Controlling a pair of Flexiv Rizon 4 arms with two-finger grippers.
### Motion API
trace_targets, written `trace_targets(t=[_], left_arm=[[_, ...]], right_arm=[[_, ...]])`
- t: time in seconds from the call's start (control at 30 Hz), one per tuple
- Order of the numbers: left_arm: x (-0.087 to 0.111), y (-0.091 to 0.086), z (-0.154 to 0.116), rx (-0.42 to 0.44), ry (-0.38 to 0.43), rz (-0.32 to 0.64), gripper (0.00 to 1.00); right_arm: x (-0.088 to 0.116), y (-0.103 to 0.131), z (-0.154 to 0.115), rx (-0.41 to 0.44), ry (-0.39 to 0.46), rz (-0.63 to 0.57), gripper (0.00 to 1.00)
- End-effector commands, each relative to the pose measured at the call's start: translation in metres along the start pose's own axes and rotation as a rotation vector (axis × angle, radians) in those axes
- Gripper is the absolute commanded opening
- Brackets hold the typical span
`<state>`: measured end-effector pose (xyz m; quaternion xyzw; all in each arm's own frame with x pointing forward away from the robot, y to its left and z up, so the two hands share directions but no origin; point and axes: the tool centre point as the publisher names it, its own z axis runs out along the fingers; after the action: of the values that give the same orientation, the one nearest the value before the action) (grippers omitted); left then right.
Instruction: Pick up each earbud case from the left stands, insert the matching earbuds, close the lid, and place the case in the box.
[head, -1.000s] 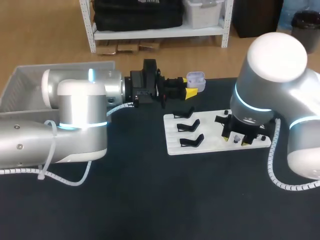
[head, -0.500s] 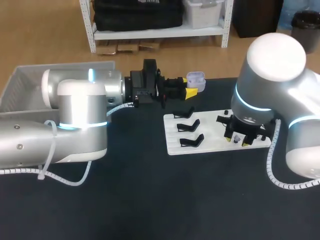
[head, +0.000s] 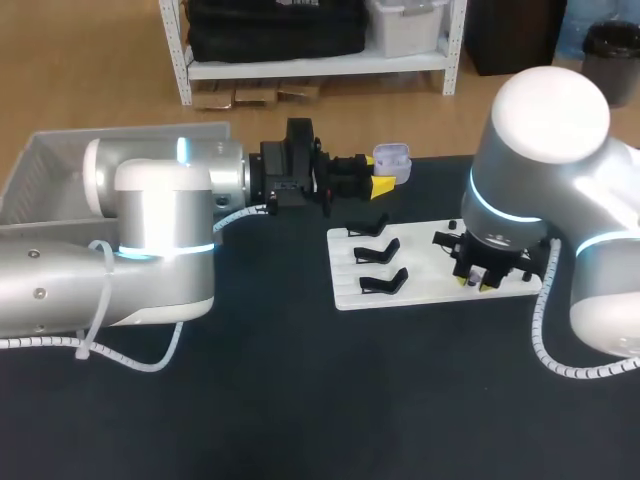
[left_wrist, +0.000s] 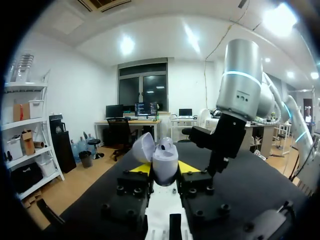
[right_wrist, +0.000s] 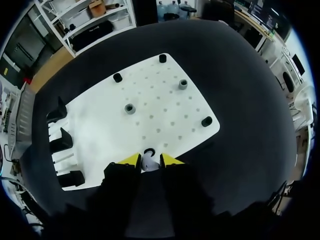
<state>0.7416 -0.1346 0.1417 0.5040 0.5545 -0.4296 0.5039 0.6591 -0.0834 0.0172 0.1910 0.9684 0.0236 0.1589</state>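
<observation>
Where the earbud case (left_wrist: 162, 160) is: up off the table, clamped from both sides by the left gripper (left_wrist: 165, 167), lid hinged open.
Case surface: pale lilac, smooth, glossy, egg-rounded.
Right gripper (right_wrist: 150, 161): yellow tips closing on a small lilac earbud (right_wrist: 148, 163) at the white board's (right_wrist: 165, 100) edge.
Board: flat matte plate dotted with holes, with short black and grey cylindrical posts (right_wrist: 130, 108).
Stands (right_wrist: 61, 142): three angular black brackets along one side of the board.
Table (right_wrist: 240, 125): matte black.

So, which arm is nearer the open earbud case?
Left. The left arm holds the open earbud case in its jaws; the right arm, over the white board, is closing on an earbud.
</observation>
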Motion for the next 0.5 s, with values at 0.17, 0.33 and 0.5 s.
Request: trace_targets(t=[0.17,0.33,0.5], left_arm=[[0.002,-0.001,0.000,-0.006,-0.008,0.005,0.00],[0.002,-0.001,0.000,-0.006,-0.008,0.005,0.00],[0.002,-0.001,0.000,-0.006,-0.008,0.005,0.00]], right_arm=[[0.000,0.001,0.000,0.007,-0.003,-0.002,0.00],[-0.001,0.002,-0.007,0.015,-0.007,-0.008,0.00],[-0.005,0.001,-0.028,0.045,-0.013,-0.036,0.00]])
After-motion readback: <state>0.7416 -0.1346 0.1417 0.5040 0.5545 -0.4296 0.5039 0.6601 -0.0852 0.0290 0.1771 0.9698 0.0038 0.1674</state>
